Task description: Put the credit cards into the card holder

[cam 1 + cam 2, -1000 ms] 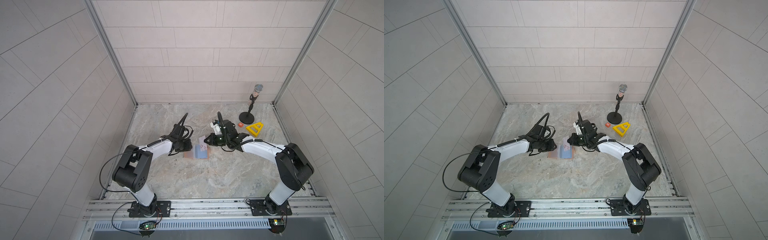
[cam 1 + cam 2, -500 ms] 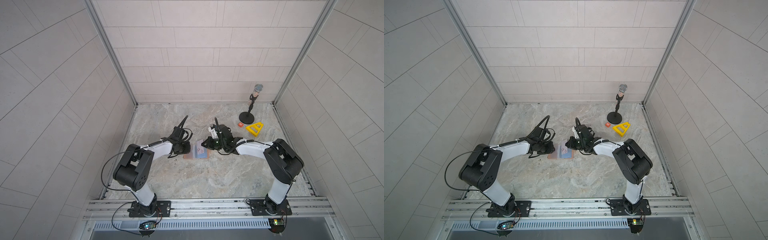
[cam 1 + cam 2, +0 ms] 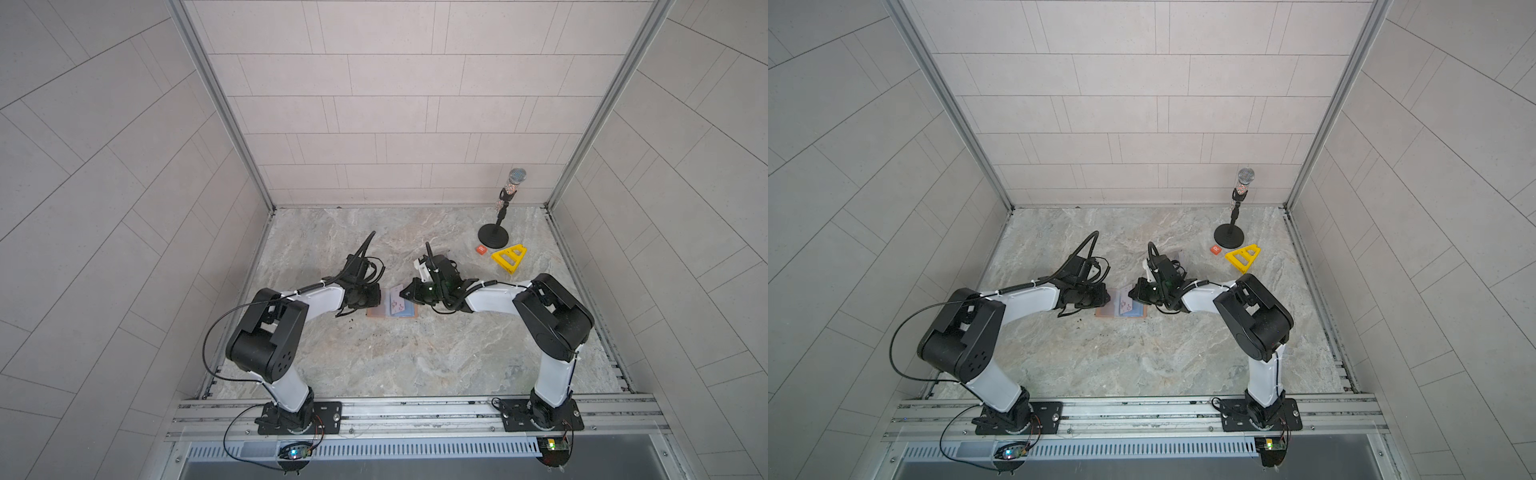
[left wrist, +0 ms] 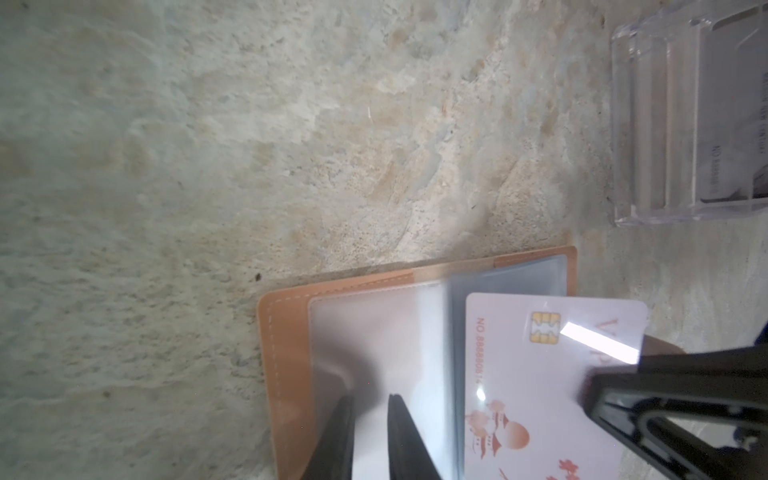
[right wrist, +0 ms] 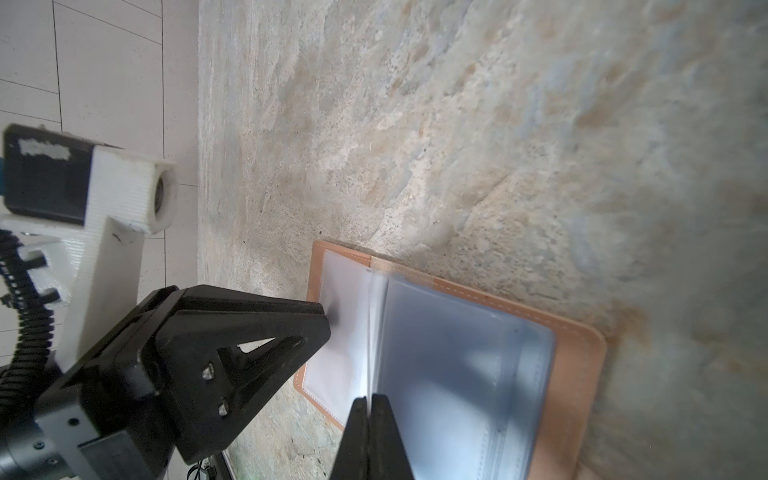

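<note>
Right claw (image 5: 368, 402) clamps pale card (image 4: 540, 395); left claw (image 4: 370, 400) slightly apart; tan holder (image 4: 286, 374) open.

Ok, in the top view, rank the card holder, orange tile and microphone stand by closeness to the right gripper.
1. card holder, under the right gripper, which holds a credit card.
2. orange tile, back right.
3. microphone stand, beyond the tile, back-right corner.

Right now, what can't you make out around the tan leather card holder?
Left wrist view: cards in the clear plastic box, blurred and cut by the frame.
Right wrist view: pale pink chip card, edge-on in the right gripper.
Both top views: tan leather card holder sleeves, too small.
</note>
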